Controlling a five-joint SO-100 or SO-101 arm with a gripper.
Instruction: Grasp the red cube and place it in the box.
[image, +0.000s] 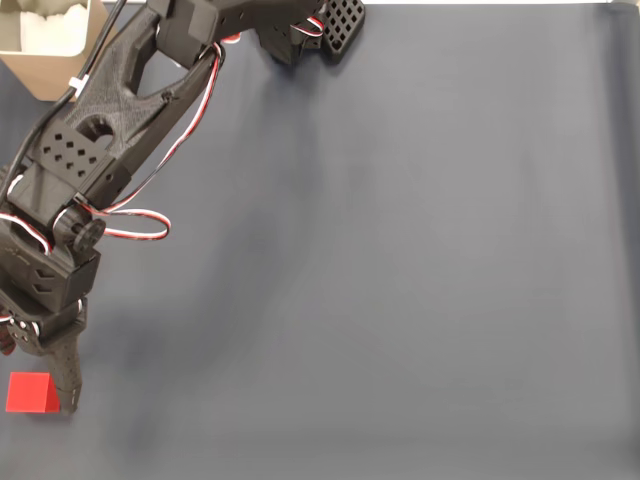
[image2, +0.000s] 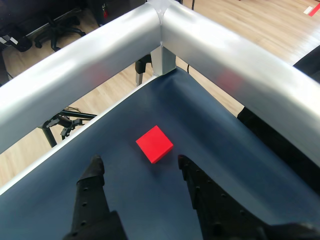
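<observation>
Near the bottom left corner of the dark grey mat-covered table (image: 420, 260), as the fixed view shows it, lies the small bright red matte cube (image: 28, 393), flat on the surface and free of any grip. The black two-finger gripper (image: 40, 385) reaches down beside it, one dark fingertip (image: 68, 385) just to the cube's right in that view.

The wrist view makes plain what the fixed view cannot: the gripper (image2: 137, 165) is spread wide, its two black perforated fingers (image2: 92, 192) apart at either side of the picture, and the cube (image2: 154, 143) sits a little ahead of the gap between their tips, touching neither. That view also shows a shiny silver metal rail (image2: 210, 45) framing the table's corner beyond the cube, with pale wooden floor (image2: 250, 20) outside it.

The fixed view alone shows the tan cardboard-coloured open-topped box (image: 50, 45), at the table's top left corner, well apart from the cube, partly behind the black printed arm (image: 100, 150) with its red, white and black wires (image: 140, 225).
</observation>
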